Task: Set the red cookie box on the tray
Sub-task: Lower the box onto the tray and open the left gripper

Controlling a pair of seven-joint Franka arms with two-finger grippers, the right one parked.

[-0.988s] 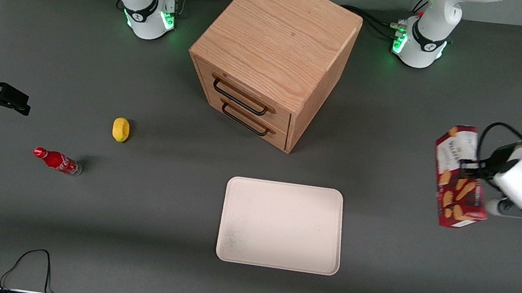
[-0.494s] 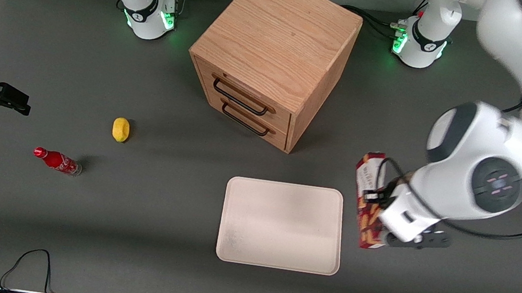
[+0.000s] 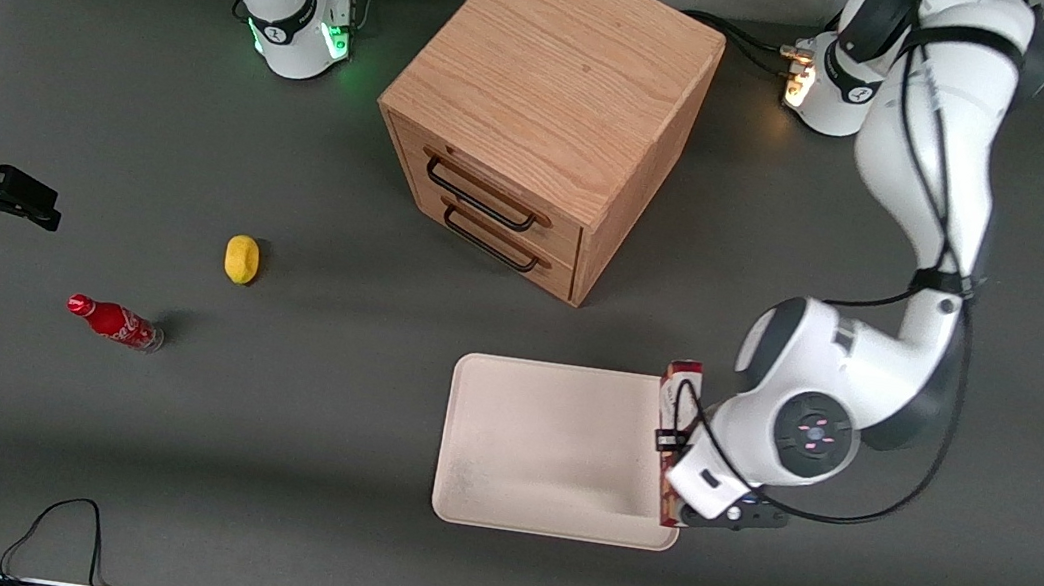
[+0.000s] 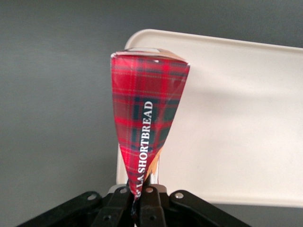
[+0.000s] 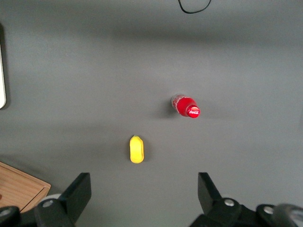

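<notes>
The red cookie box (image 3: 677, 389), a narrow dark-red tartan carton, hangs in my left gripper (image 3: 675, 444) over the edge of the tray (image 3: 552, 448) that lies toward the working arm's end. The tray is a flat cream-white rectangle with nothing else on it. In the left wrist view the gripper (image 4: 141, 191) is shut on the carton's pinched end, and the box (image 4: 147, 127) points away from the fingers over the tray's rim (image 4: 142, 38). The arm's wrist covers part of the box in the front view. I cannot tell whether the box touches the tray.
A wooden two-drawer cabinet (image 3: 545, 115) stands farther from the front camera than the tray. A yellow lemon-like object (image 3: 241, 258) and a small red soda bottle (image 3: 115, 322) lie toward the parked arm's end. A black cable (image 3: 63, 525) loops near the front edge.
My left arm has swung the box from the working arm's end of the table toward the tray and lower. The box is now over the tray's edge, still gripped.
</notes>
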